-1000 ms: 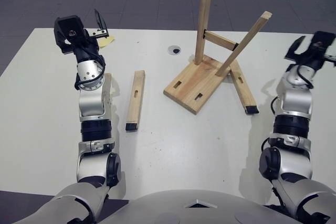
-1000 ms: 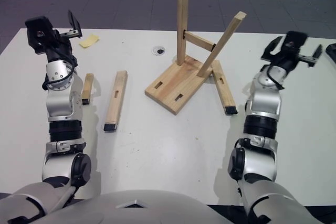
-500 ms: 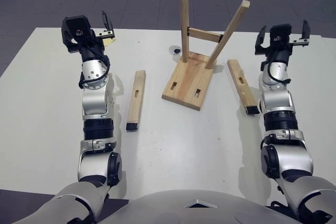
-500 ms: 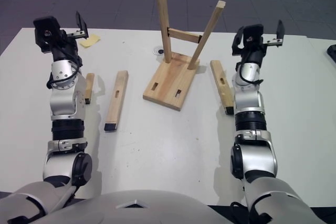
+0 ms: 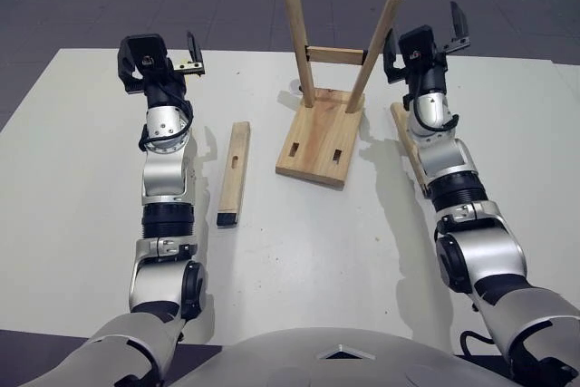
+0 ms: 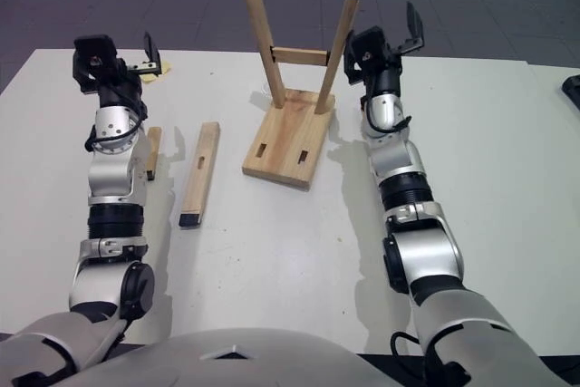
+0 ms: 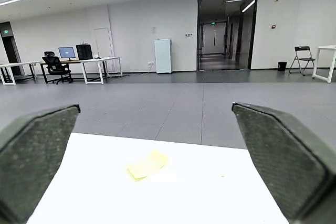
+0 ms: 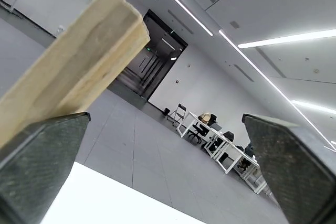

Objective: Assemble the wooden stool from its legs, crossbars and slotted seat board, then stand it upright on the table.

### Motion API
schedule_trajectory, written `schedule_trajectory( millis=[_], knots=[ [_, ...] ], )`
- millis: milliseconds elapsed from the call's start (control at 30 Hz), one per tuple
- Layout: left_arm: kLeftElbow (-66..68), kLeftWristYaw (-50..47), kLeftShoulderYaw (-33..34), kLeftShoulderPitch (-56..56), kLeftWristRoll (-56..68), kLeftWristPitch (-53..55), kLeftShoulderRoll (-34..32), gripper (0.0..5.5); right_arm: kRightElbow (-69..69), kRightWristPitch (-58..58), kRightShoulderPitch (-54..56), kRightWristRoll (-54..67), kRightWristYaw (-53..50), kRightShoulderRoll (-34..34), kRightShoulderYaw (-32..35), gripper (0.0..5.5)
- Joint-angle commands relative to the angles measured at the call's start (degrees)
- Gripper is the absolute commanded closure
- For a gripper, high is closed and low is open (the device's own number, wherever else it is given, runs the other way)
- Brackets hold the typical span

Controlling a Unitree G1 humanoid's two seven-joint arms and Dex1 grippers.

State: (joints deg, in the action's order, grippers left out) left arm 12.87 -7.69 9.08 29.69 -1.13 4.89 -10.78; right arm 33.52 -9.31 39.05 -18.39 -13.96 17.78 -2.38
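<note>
The slotted seat board (image 5: pixel 319 142) lies flat mid-table with two legs (image 5: pixel 299 43) (image 5: pixel 377 46) standing in it, joined by a crossbar (image 5: pixel 335 54). My right gripper (image 5: pixel 424 33) is open and raised just right of the right-hand standing leg, whose top (image 8: pixel 73 61) sits beside one fingertip (image 8: pixel 37 166). A loose leg (image 5: pixel 234 172) lies left of the board. Another loose leg (image 5: pixel 401 129) is partly hidden under my right arm. A short wooden piece (image 6: pixel 151 153) lies beside my left arm. My left gripper (image 5: pixel 177 53) is open, raised at the back left and holding nothing.
A yellow note (image 7: pixel 147 164) lies on the white table (image 5: pixel 299 260) near its far left edge, just beyond the left gripper. A dark object (image 6: pixel 573 86) sits at the table's far right edge. Open table surface lies in front of the seat board.
The right arm swung left, up to the standing right-hand leg. The seat board with its legs turned and shifted left. The left gripper drifted slightly right.
</note>
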Motion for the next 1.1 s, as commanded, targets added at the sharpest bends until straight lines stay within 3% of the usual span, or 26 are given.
schedule_trajectory(
  millis=[33,233,467,733,1100],
  knots=[
    [-3.2,3.7,-1.96,-6.56,-2.59,3.21,-3.39,0.1,-10.83,4.34,-8.5,1.46,-0.1,3.34,5.38,0.11],
    [-7.0,11.68,-1.59,-16.21,0.79,12.56,-5.89,0.1,-24.41,11.38,-18.58,3.62,2.37,3.27,9.9,0.11],
    [3.13,18.86,-2.31,-18.82,1.86,17.63,-8.43,0.1,-29.85,14.74,-22.14,6.61,4.03,1.09,11.29,0.11],
    [10.62,28.07,-4.03,-17.57,4.93,29.37,-12.95,1.45,-35.92,15.38,-24.18,7.34,3.82,-2.24,11.01,0.1],
    [21.13,35.98,-10.71,-14.68,1.96,29.21,-23.5,3.24,-44.87,17.63,-24.74,7.52,2.75,-5.98,11.74,0.1]
  ],
)
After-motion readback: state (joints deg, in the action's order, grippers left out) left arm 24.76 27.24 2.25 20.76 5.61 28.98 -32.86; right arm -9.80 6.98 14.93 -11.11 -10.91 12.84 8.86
